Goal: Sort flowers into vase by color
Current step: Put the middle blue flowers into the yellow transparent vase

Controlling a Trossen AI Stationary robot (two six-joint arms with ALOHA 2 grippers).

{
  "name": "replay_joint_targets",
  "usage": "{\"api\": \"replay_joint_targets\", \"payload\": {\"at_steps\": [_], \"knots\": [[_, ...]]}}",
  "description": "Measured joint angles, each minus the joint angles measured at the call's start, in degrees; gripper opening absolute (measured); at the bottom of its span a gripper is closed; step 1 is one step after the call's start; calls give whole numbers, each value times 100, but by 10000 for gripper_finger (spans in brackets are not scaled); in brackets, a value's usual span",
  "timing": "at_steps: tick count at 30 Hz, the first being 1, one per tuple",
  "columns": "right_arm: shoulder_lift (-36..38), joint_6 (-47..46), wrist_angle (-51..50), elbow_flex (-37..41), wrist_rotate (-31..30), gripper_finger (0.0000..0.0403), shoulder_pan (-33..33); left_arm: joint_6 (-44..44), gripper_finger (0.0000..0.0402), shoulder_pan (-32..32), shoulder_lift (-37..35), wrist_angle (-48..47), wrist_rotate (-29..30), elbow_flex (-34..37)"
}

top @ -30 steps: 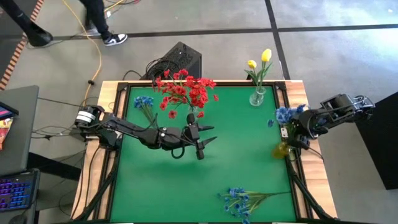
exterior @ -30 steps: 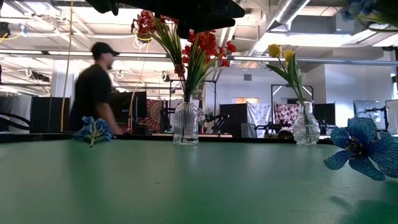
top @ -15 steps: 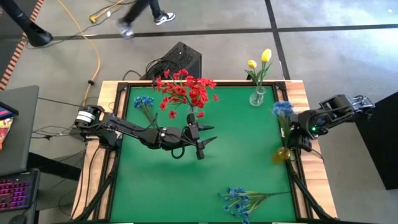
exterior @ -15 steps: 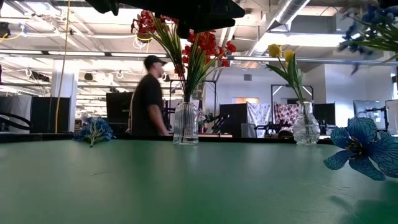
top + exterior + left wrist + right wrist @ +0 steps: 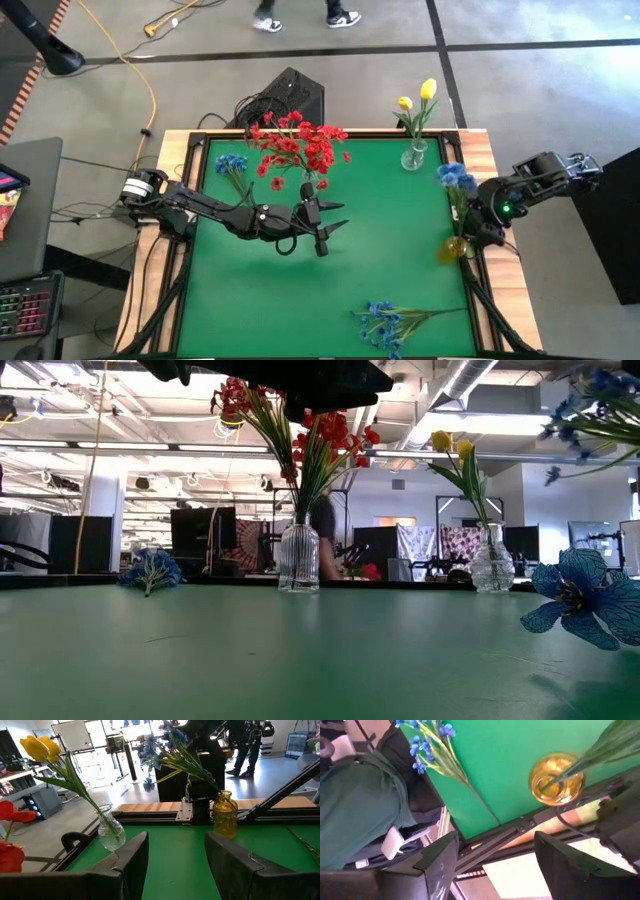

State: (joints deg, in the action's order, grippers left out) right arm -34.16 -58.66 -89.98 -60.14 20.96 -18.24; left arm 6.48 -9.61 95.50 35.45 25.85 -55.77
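Observation:
A blue spray (image 5: 455,178) stands with its stem in the amber vase (image 5: 455,247) at the table's right edge. Its stems (image 5: 600,747) enter the vase mouth (image 5: 556,784). My right gripper (image 5: 495,840) is open just to the right of that vase (image 5: 480,215) and touches nothing. Red blooms (image 5: 300,145) fill a clear vase, and yellow buds (image 5: 418,98) stand in another clear vase (image 5: 413,157). One blue spray (image 5: 232,168) lies at the far left, another (image 5: 390,320) near the near edge. My left gripper (image 5: 322,228) hovers open mid-table.
The table has a raised black frame and wooden rim (image 5: 480,140). Cables and a black box (image 5: 285,97) lie beyond the far edge. A person's feet (image 5: 300,18) pass on the floor there. Bare green mat (image 5: 390,250) lies between the two arms.
The blue spray in the amber vase has swung its blooms toward the far edge and stands more upright. My right gripper has stayed by the vase. A person has walked from left to right behind the table.

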Motion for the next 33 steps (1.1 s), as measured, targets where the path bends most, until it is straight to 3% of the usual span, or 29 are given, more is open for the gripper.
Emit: {"api": "replay_joint_targets", "payload": {"at_steps": [10,16,21,24,27,33], "knots": [[14,-8,442,0,172,286,0,161,183,8,0,-5,0,0],[5,-460,1519,0,167,286,-3,207,183,31,0,-8,0,0],[5,-661,3042,0,166,286,-9,208,183,33,0,-19,0,0],[-77,6,4130,-23,-11,286,-6,236,183,46,0,-12,0,0],[-250,1152,4586,-278,-482,286,38,230,183,68,0,-8,-2,0],[-732,4248,4628,-953,-2277,286,252,184,183,86,0,-3,0,0]]}}
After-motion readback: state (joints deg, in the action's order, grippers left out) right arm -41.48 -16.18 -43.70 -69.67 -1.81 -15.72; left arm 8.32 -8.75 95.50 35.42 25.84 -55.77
